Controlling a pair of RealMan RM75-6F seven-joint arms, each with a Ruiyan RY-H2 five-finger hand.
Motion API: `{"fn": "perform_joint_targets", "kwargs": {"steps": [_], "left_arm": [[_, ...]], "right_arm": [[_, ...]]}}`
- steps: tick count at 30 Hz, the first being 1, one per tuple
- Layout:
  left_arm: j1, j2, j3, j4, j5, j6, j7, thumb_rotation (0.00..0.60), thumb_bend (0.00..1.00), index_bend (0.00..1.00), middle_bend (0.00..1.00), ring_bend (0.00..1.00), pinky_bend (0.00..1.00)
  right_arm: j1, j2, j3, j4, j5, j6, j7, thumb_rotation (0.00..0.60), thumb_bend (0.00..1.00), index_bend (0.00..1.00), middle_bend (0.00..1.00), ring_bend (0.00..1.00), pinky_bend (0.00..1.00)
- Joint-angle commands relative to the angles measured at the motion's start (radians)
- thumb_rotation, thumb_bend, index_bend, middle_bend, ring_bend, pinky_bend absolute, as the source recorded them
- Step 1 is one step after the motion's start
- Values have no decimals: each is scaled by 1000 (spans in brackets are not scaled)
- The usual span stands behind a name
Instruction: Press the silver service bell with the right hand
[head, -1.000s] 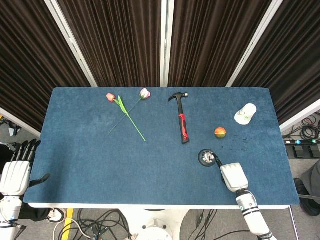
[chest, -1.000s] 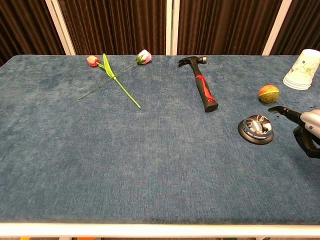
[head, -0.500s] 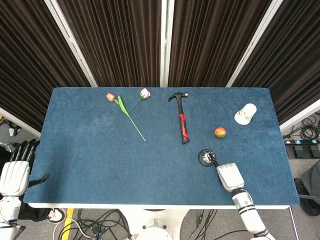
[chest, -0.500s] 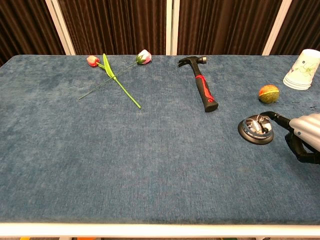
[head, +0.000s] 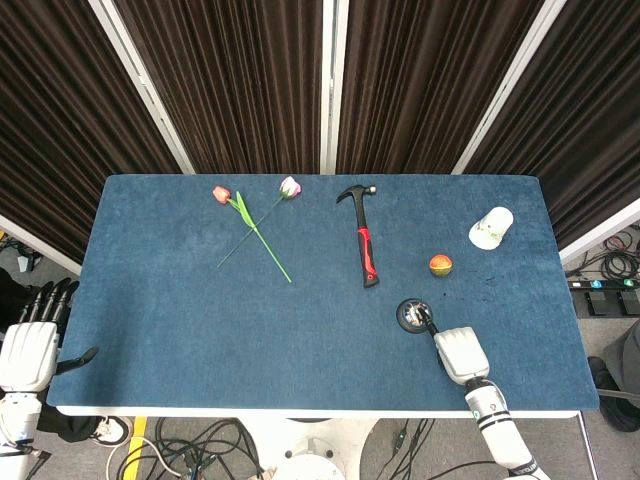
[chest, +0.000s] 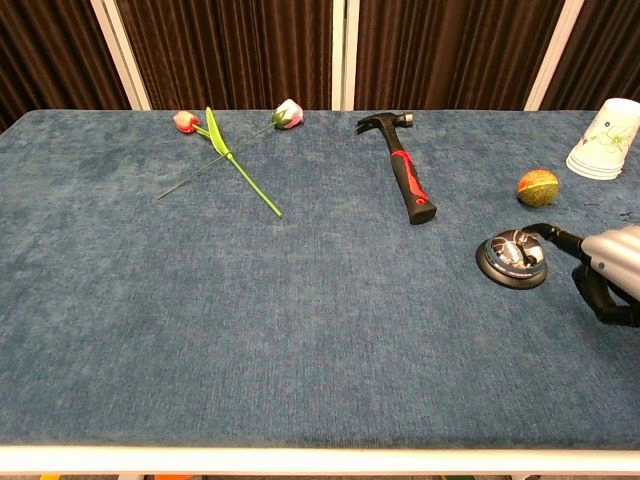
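Note:
The silver service bell (head: 413, 314) (chest: 512, 256) sits on its black base at the right front of the blue table. My right hand (head: 459, 352) (chest: 610, 270) lies just right of it, one black finger (chest: 553, 235) stretched out over the bell's right rim at the dome, the other fingers curled under. Whether the fingertip touches the button I cannot tell. My left hand (head: 32, 346) hangs off the table's left front corner with fingers spread and nothing in it.
A red-handled hammer (head: 366, 243) lies at the middle back. Two artificial tulips (head: 254, 220) lie at the back left. A small orange-green ball (head: 440, 264) and an upside-down stack of paper cups (head: 491, 228) are behind the bell to the right.
My right hand slid left toward the bell; its extended finger went from beside the bell to over the bell's right rim. The left hand stayed put.

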Motion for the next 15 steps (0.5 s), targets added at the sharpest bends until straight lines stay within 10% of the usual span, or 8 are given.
{"fn": "perform_joint_targets", "kwargs": {"steps": [1, 15], "left_arm": [[1, 0, 0, 2, -1, 0, -2, 600, 108, 86, 54, 0, 145], [2, 0, 0, 2, 1, 2, -3, 600, 108, 86, 54, 0, 145]], "right_arm": [[1, -7, -1, 1, 7, 2, -9, 600, 1000, 9, 877, 786, 705], [5, -5, -7, 2, 10, 6, -6, 600, 1000, 9, 877, 786, 705]]}}
